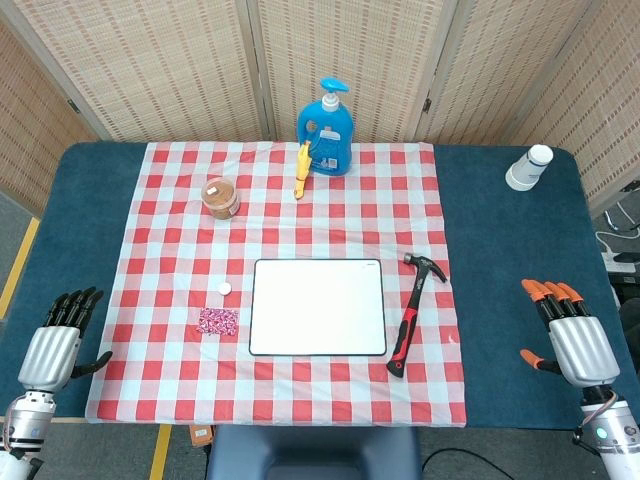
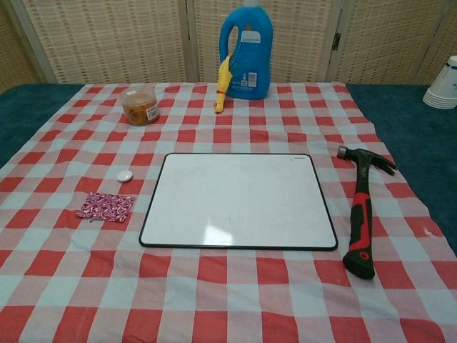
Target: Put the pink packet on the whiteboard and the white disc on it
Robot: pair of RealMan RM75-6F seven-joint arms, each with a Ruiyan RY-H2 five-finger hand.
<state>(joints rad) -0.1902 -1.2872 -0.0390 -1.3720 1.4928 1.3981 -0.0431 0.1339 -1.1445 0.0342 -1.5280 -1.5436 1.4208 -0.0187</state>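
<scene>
The pink packet [image 1: 218, 321] [image 2: 106, 206] lies flat on the checked cloth just left of the whiteboard [image 1: 318, 306] [image 2: 239, 201]. A small white disc [image 1: 225, 288] [image 2: 124, 174] sits on the cloth a little behind the packet. The whiteboard is bare. My left hand [image 1: 60, 340] hovers open at the table's near left edge, fingers apart, well left of the packet. At the near right edge my right hand [image 1: 570, 330] is open too, holding nothing. Neither hand shows in the chest view.
A red-and-black hammer [image 1: 410, 315] [image 2: 361, 211] lies right of the whiteboard. Behind it stand a blue detergent bottle [image 1: 326, 130] [image 2: 246, 53], a yellow rubber chicken [image 1: 301, 170] [image 2: 223, 84] and a small jar [image 1: 220, 197] [image 2: 140, 105]. Stacked white cups [image 1: 529, 167] sit far right.
</scene>
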